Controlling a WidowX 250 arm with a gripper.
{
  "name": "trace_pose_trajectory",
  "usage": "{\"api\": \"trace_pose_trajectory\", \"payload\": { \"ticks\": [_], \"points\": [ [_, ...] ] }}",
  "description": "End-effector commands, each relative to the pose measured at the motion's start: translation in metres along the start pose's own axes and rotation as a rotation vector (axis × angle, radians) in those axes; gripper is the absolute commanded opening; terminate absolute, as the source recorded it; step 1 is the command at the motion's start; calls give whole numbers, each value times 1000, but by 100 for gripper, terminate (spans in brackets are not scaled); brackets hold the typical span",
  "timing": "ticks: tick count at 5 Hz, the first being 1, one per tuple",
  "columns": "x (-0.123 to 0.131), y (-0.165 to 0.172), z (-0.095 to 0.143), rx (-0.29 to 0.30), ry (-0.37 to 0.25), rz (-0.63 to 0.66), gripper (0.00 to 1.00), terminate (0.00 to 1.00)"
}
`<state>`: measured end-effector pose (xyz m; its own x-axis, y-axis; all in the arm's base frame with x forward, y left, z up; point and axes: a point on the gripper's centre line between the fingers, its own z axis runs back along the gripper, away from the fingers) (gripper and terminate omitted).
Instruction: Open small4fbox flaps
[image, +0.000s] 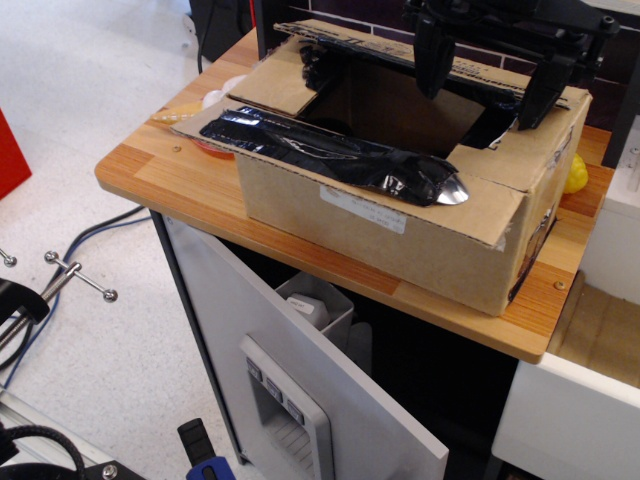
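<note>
On the wooden table (170, 170), the small4fbox (420, 215) stands with its white label (362, 208) on the long front side. Of its flaps, the left short one (275, 80) is folded inward, and the front long one (340, 150), with black tape, is folded outward. Above the box's right rear part hangs the claw (488, 85), fingers spread apart and holding nothing.

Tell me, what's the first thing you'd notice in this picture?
The big brown cardboard box sits in the middle of a wooden table, its top partly open. A shiny, crinkled strip of black tape runs along the near flap, which juts out past the box's left end. Above the far right side of the box hangs the robot's black end effector, its two fingers spread apart and pointing down.
</note>
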<state>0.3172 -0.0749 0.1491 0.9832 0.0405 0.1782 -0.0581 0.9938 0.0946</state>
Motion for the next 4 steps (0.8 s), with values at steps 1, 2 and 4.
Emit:
{"api": "trace_pose_trajectory", "payload": {
  "ticks": [1,2,4],
  "points": [
    [0,0,0,0,0,0,100,0],
    [4,0,-7,-16,0,-13,100,0],
    [20,3,-15,-33,-17,-56,100,0]
  ]
}}
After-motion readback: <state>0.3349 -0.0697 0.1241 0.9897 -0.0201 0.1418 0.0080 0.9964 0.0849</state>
